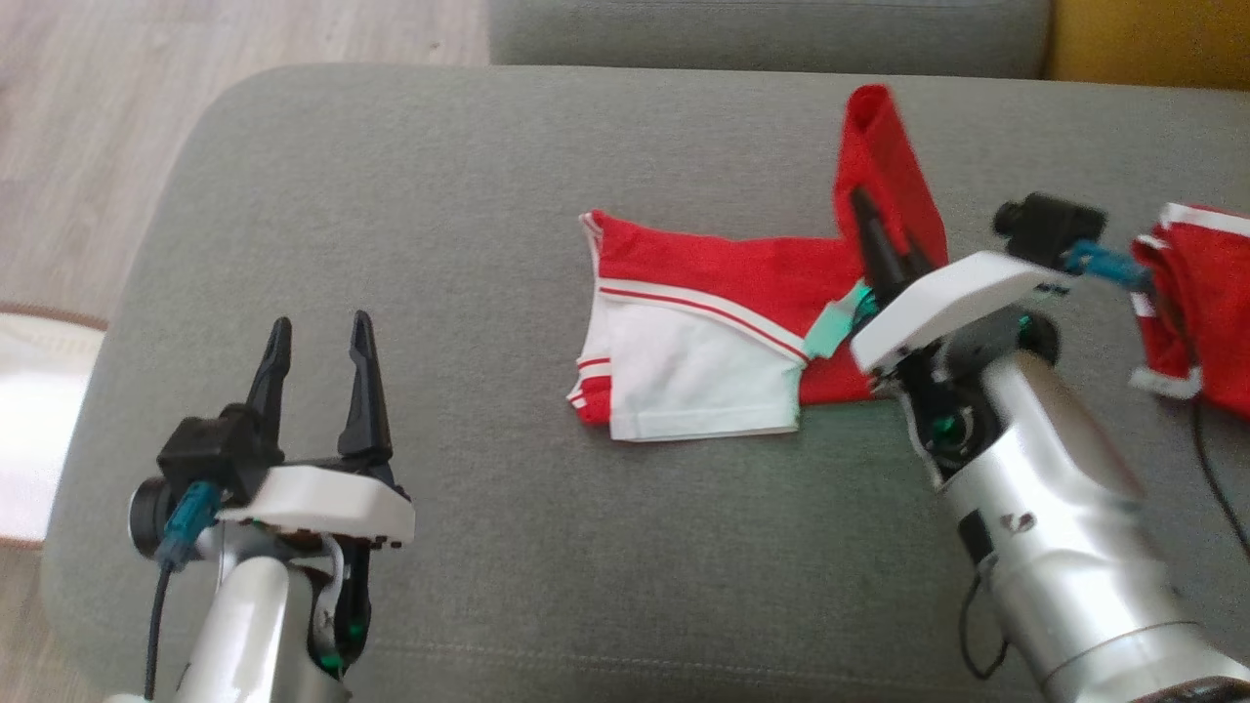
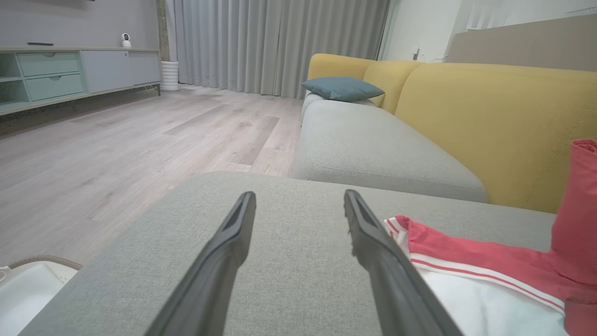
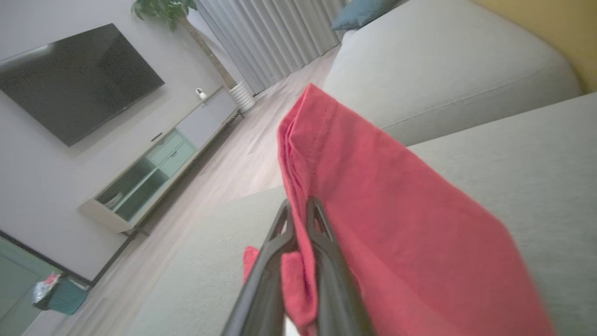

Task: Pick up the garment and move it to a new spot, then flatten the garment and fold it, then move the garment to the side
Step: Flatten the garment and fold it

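Note:
A red and white garment (image 1: 703, 332) lies partly folded on the grey ottoman (image 1: 469, 195). Its right edge is lifted into an upright red flap (image 1: 884, 166). My right gripper (image 1: 884, 239) is shut on that flap, and in the right wrist view the red cloth (image 3: 373, 205) is pinched between the closed fingers of the right gripper (image 3: 298, 207). My left gripper (image 1: 320, 337) hangs open over bare cushion at the lower left, well apart from the garment. In the left wrist view the left gripper (image 2: 298, 198) stands open, with the garment (image 2: 471, 270) to its right.
A second red and white garment (image 1: 1196, 303) lies at the ottoman's right edge. A grey sofa seat (image 2: 373, 144) with yellow backrest (image 2: 489, 126) stands behind. Wooden floor (image 1: 88, 146) lies to the left, with a white object (image 1: 39, 430) beside the ottoman.

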Controlling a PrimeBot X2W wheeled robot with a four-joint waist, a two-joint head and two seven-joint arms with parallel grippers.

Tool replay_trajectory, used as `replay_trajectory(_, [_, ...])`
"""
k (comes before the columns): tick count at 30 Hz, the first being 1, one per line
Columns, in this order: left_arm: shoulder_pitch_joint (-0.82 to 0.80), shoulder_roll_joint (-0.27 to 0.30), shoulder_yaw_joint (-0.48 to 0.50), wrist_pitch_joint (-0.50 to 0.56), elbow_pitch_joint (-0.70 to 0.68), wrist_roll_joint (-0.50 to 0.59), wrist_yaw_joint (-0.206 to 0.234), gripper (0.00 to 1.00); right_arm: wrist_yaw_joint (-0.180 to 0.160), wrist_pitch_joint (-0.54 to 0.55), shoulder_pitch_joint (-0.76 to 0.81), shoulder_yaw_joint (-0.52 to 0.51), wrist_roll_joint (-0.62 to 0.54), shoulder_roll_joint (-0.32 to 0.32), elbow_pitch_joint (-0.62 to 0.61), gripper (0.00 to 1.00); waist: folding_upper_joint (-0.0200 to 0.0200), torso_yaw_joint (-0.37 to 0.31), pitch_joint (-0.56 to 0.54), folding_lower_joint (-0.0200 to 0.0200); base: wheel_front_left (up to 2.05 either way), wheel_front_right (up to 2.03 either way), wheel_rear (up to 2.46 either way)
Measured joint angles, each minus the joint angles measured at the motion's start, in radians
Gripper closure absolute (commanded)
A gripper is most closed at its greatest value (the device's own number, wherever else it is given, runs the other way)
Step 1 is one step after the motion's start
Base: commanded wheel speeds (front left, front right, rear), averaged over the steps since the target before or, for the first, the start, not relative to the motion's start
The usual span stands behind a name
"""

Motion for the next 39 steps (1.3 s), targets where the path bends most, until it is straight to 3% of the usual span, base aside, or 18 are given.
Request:
replay_trajectory(12, [0.000, -0.008, -0.016, 0.000, 0.024, 0.001, -0.009, 0.00, 0.000, -0.182, -0.055, 0.355, 0.342, 0.000, 0.190, 1.00, 0.0000, 0.121, 0.021, 0.0000, 0.00, 0.00, 0.00])
replay_trajectory(19, [0.000, -0.012, -0.017, 0.000, 0.032, 0.001, -0.017, 0.00, 0.000, -0.221, -0.087, 0.510, 0.518, 0.000, 0.248, 1.00, 0.0000, 0.170, 0.027, 0.0000, 0.00, 0.00, 0.00])
replay_trajectory(20, [0.000, -0.013, -0.017, 0.000, 0.033, 0.001, -0.017, 0.00, 0.000, -0.225, -0.090, 0.533, 0.547, 0.000, 0.258, 0.61, 0.0000, 0.176, 0.028, 0.0000, 0.00, 0.00, 0.00])
replay_trajectory(21, [0.000, -0.013, -0.016, 0.000, 0.034, 0.001, -0.017, 0.00, 0.000, -0.229, -0.093, 0.557, 0.574, 0.000, 0.263, 0.00, 0.0000, 0.182, 0.029, 0.0000, 0.00, 0.00, 0.00])
replay_trajectory(28, [0.000, -0.014, -0.014, 0.000, 0.041, 0.001, -0.016, 0.00, 0.000, -0.240, -0.126, 0.725, 0.739, 0.002, 0.292, 0.00, 0.0000, 0.182, 0.024, 0.0000, 0.00, 0.00, 0.00])
replay_trajectory(31, [0.001, -0.015, -0.010, 0.000, 0.040, 0.001, -0.016, 0.00, 0.000, -0.247, -0.178, 0.765, 0.756, 0.002, 0.332, 0.00, 0.0000, 0.163, 0.018, 0.0000, 0.00, 0.00, 0.00])
replay_trajectory(34, [0.001, -0.016, 0.002, 0.000, 0.027, 0.001, -0.016, 0.00, 0.000, -0.247, -0.237, 0.766, 0.721, 0.002, 0.382, 0.00, 0.0000, 0.136, 0.012, 0.0000, 0.00, 0.00, 0.00])
replay_trajectory(39, [0.001, -0.017, 0.014, 0.000, -0.005, 0.001, -0.016, 0.00, 0.000, -0.247, -0.312, 0.733, 0.528, 0.002, 0.472, 0.00, 0.0000, 0.078, 0.002, 0.0000, 0.00, 0.00, 0.00])
